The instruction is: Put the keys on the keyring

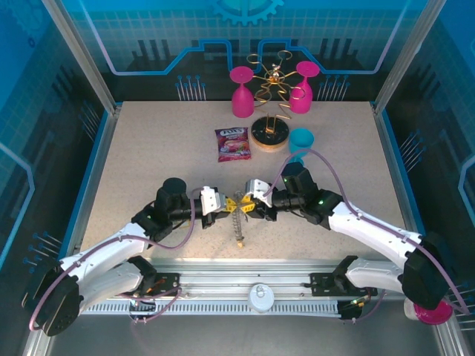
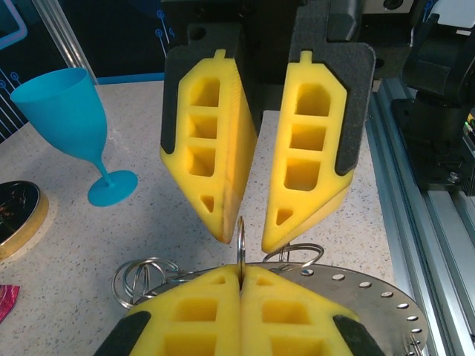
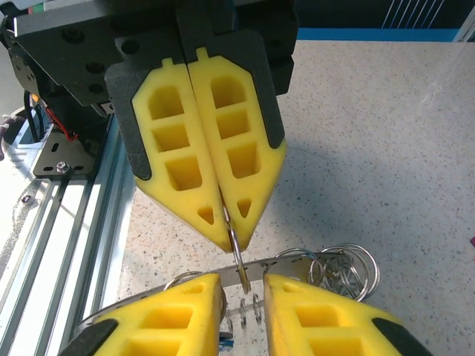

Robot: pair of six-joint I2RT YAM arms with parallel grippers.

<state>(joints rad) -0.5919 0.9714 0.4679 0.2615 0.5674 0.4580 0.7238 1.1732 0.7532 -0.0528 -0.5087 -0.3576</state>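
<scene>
The keyring (image 2: 371,297) is a flat grey metal disc with small holes and wire loops (image 2: 141,278) round its rim. In the top view it hangs edge-on (image 1: 238,224) under both grippers at the table's middle front. My left gripper (image 2: 241,271) is shut on one thin wire loop (image 2: 240,241) that stands upright out of its fingertips. My right gripper (image 3: 243,282) is open, its yellow fingers (image 2: 215,185) straddling that same loop (image 3: 236,256) without touching it. A bit of blue (image 3: 225,341), perhaps a key, shows below the right fingers. A brass-coloured key shows at the keyring's near end.
A blue goblet (image 1: 300,139) stands behind the right arm, next to a round wooden rack base (image 1: 269,135) with two pink goblets (image 1: 241,93) hanging on its wire rack. A snack packet (image 1: 233,144) lies left of the base. An aluminium rail (image 1: 252,271) runs along the near edge.
</scene>
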